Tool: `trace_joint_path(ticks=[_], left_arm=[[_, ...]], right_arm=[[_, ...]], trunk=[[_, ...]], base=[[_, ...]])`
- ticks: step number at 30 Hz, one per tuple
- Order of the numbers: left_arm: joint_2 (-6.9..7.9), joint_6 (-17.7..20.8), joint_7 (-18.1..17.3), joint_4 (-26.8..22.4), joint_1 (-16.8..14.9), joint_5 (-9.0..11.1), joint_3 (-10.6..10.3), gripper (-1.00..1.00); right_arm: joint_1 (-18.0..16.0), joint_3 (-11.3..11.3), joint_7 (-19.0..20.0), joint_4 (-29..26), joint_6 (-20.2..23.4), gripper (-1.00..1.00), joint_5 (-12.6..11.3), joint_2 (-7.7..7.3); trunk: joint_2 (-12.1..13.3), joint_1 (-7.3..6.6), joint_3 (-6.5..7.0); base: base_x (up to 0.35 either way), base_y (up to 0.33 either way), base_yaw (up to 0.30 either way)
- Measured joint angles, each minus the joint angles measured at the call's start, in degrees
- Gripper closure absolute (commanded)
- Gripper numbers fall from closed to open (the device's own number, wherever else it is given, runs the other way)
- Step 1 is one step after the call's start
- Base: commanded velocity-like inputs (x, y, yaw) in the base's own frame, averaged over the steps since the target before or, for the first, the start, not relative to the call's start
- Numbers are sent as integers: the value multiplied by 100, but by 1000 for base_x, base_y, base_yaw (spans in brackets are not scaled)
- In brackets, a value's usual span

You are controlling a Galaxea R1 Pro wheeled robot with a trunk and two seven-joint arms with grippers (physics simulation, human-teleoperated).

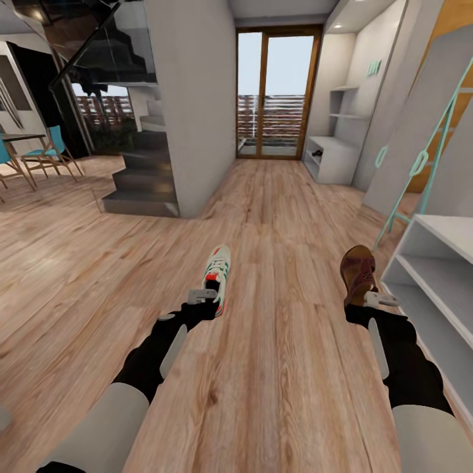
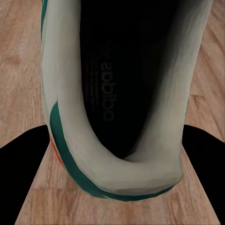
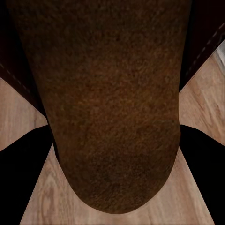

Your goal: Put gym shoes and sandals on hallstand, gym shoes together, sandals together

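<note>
Head view: hallstand (image 1: 439,276) beside sandal (image 1: 358,272); wrists, close-ups.

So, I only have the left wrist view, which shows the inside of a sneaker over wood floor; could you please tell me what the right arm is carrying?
Observer: The right gripper holds a brown sandal.
Operator: Thank you. Is a shoe rack anywhere near?
Observer: Yes, a pale rack stands on the robot's right, beside that sandal.
Operator: Is my sneaker off the floor?
Observer: In the head view the sneaker sticks out ahead of the left gripper, toe forward; whether it clears the floor I cannot tell.
</note>
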Motion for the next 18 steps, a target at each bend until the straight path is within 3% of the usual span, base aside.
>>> trace_joint_path(ticks=[18], left_arm=[[0, 0, 0, 0, 0, 1, 0, 100]], right_arm=[[0, 6, 2, 0, -5, 100, -13, -1]], trunk=[[0, 0, 26]], base=[[346, -87, 0]])
